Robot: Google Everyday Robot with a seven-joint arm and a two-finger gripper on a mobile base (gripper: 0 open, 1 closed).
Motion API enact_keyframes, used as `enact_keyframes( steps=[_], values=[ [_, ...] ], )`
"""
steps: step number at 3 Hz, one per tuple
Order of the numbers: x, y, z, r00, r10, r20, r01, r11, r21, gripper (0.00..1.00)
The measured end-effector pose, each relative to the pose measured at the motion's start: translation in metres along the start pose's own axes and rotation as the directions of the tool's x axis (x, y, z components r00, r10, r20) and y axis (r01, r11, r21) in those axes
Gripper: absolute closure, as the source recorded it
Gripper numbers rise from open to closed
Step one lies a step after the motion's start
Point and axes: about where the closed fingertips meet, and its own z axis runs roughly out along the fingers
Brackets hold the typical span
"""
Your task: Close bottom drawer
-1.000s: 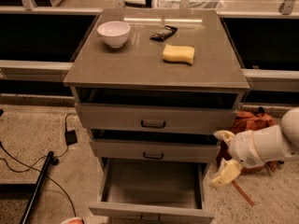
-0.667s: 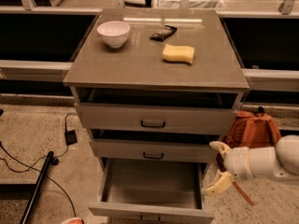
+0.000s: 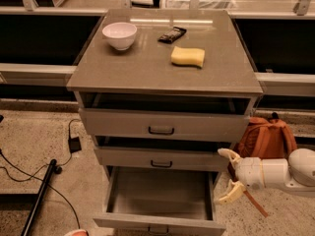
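Observation:
The bottom drawer (image 3: 160,195) of the grey cabinet (image 3: 162,73) is pulled far out and looks empty; its front panel (image 3: 157,225) sits at the lower edge of the view. The middle drawer (image 3: 161,159) and top drawer (image 3: 162,124) stand slightly ajar. My gripper (image 3: 229,176), white with cream fingertips, is at the right of the cabinet beside the open bottom drawer's right side. Its two fingers are spread apart, one above the other, and hold nothing.
On the cabinet top are a white bowl (image 3: 119,35), a yellow sponge (image 3: 187,56) and a dark snack bar (image 3: 172,34). An orange backpack (image 3: 266,137) stands on the floor behind my arm. Cables and a dark pole (image 3: 42,193) lie on the floor at left.
My gripper has moved down. The drawers have not moved.

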Motion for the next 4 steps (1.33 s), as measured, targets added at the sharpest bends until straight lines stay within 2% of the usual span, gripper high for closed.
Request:
enact_keyframes(
  steps=[1, 2, 3, 4],
  values=[
    [0.018, 0.000, 0.033, 1.000, -0.025, 0.000, 0.025, 0.9997, 0.005, 0.00],
    [0.065, 0.033, 0.100, 0.992, -0.122, 0.016, 0.122, 0.9924, 0.010, 0.00],
    [0.126, 0.036, 0.163, 0.973, -0.230, -0.028, 0.231, 0.9727, 0.022, 0.00],
    [0.126, 0.036, 0.163, 0.973, -0.230, -0.028, 0.231, 0.9727, 0.022, 0.00]
  ],
)
